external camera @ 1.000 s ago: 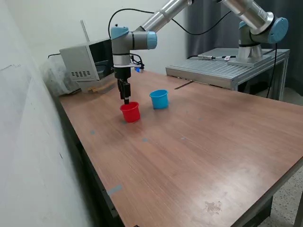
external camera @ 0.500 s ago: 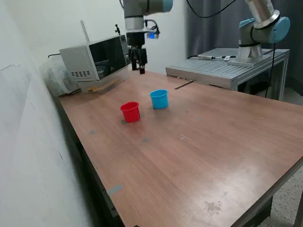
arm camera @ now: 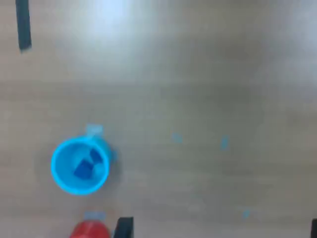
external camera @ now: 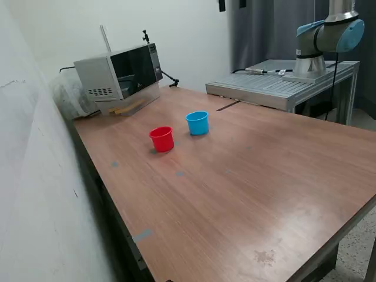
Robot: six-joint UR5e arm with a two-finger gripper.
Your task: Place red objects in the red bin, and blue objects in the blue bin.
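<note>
The red bin [external camera: 161, 139] and the light-blue bin [external camera: 198, 123] stand side by side on the wooden table [external camera: 247, 188]. From above, the blue bin [arm camera: 79, 166] holds two dark blue objects [arm camera: 82, 170]. Only the rim of the red bin [arm camera: 89, 231] shows at the wrist picture's edge, so its inside and the red objects are hidden. My gripper [external camera: 232, 3] hangs high above the table, with just its dark fingertips [external camera: 222, 4] at the exterior view's top edge. Its fingers [arm camera: 123, 228] are wide apart and hold nothing, so it is open.
A microwave [external camera: 117, 73] sits at the table's far corner, against the wall on the exterior view's left. A grey metal bench [external camera: 276, 82] carrying the arm's base [external camera: 323, 41] stands beyond the table. A dark strip [arm camera: 24, 25] lies on the tabletop.
The arm has lifted from just above the red bin, climbing and drifting toward the exterior view's right until only the fingertips remain in frame. Both bins stayed put.
</note>
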